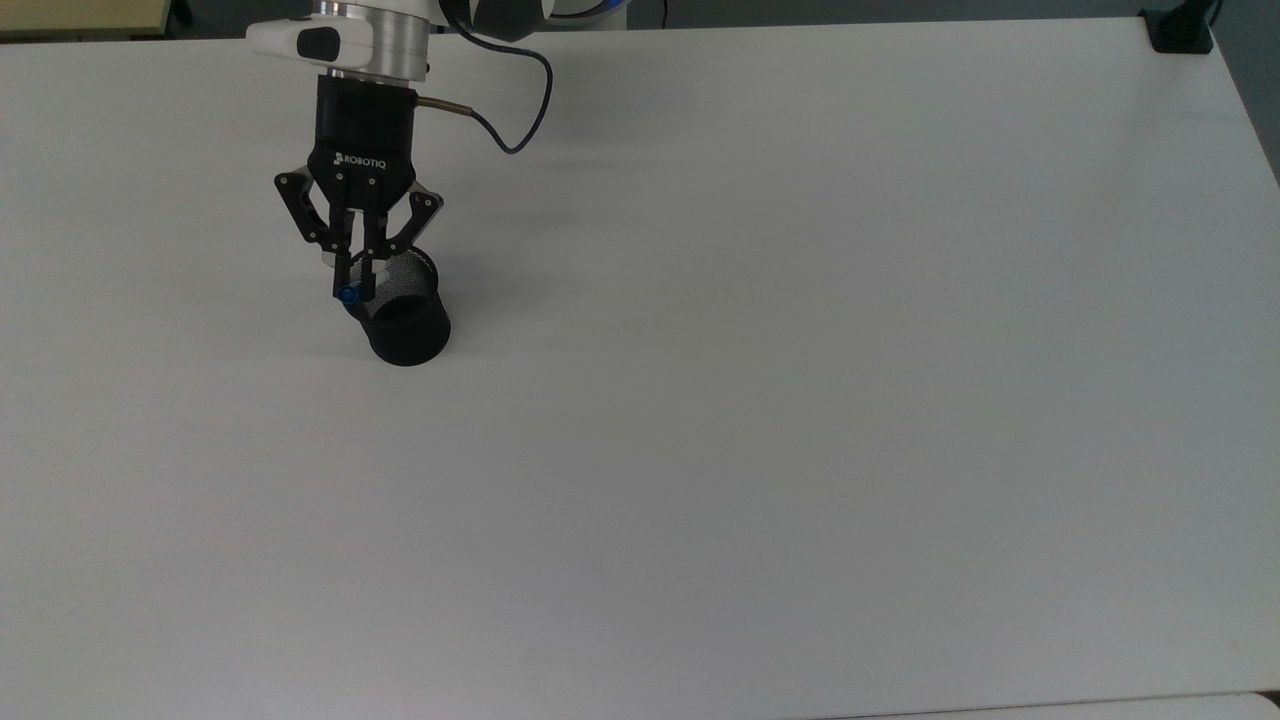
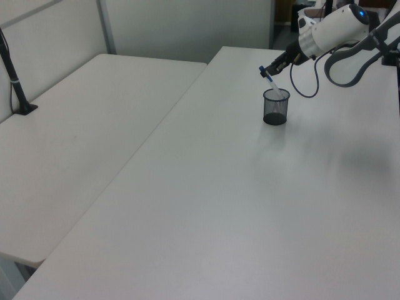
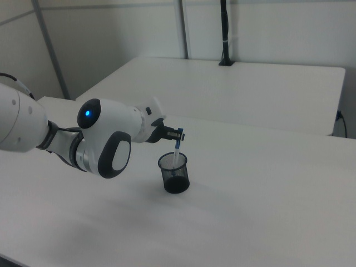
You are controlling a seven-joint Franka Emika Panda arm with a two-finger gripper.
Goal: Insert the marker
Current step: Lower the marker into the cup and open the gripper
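Marker (image 2: 271, 80): tilted, lower white end inside the rim of black mesh cup (image 2: 275, 106), blue cap end (image 1: 348, 294) clamped high. Gripper (image 1: 355, 289): closed on the marker's cap end, poised over the cup's rim at 10 o'clock in the top view. Cup: upright on white counter (image 1: 760, 400), toward 10 o'clock of the top view. Black cable (image 1: 510, 110) looping behind the wrist.

Marker (image 3: 177, 149) tip in cup (image 3: 174, 173) — on table (image 3: 267, 194)

White rounded arm (image 3: 105, 139) with a blue light, black gripper (image 1: 361, 280) marked ROBOTIQ, and a black cable (image 1: 510, 110) looping.
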